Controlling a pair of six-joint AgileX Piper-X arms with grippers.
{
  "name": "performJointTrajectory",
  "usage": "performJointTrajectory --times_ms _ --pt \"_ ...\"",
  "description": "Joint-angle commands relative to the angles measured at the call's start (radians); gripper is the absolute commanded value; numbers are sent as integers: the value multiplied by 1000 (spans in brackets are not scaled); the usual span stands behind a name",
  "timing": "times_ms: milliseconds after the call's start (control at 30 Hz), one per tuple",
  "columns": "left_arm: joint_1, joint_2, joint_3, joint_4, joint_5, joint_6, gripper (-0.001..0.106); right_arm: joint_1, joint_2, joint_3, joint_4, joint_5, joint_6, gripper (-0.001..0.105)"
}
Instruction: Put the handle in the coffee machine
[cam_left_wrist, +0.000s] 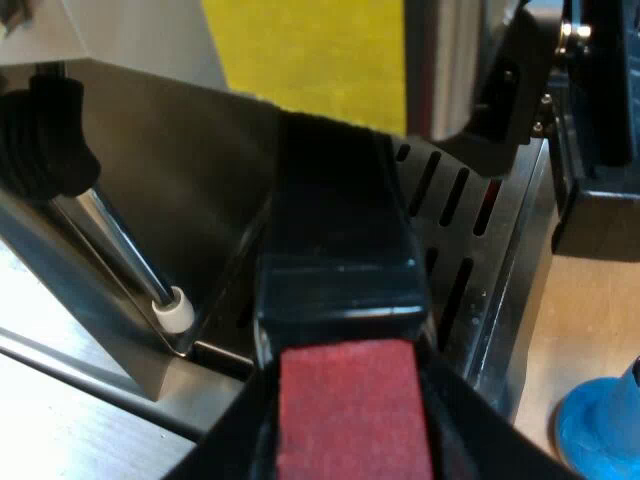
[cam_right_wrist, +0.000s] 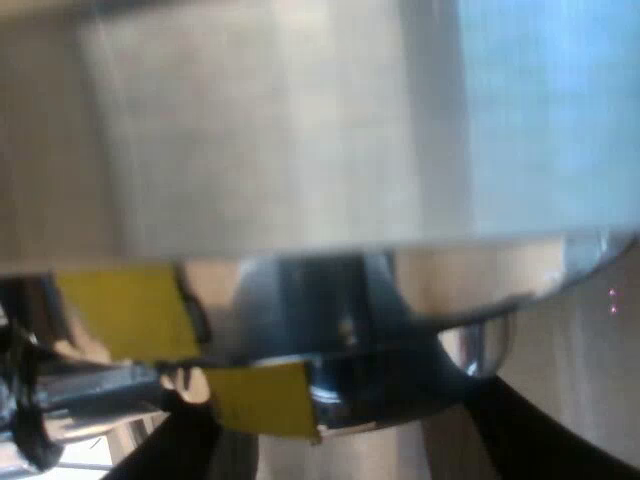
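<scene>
Closest, my left tool (cam_left_wrist: 350, 458) is clenched on the red end of the dark, glossy handle (cam_left_wrist: 340, 240), which runs toward twelve o'clock over the slotted drip tray (cam_left_wrist: 452, 195) of the espresso machine (cam_left_wrist: 170, 190). My right tool (cam_right_wrist: 365, 440) is spread wide, facing shiny metal.

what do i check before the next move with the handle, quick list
1. left gripper clamped on handle: ok
2. handle over the drip tray of the espresso machine, aimed at its front: ok
3. handle's far end seated in the machine: cannot tell, hidden
4. steam wand apart from handle: ok
5. blue tamper apart from handle: ok
6. right gripper close to shiny metal, clearance: cannot tell
</scene>
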Motion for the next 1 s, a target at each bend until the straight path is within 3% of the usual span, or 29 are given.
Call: performJointTrajectory --times_ms 33,1000 --pt "-18 -30 -24 -35 334 35 0 -4 -13 -11 -68 -8 -3 40" --pt "-18 -30 -24 -35 285 35 0 -4 -13 -36 -68 -16 -3 40"
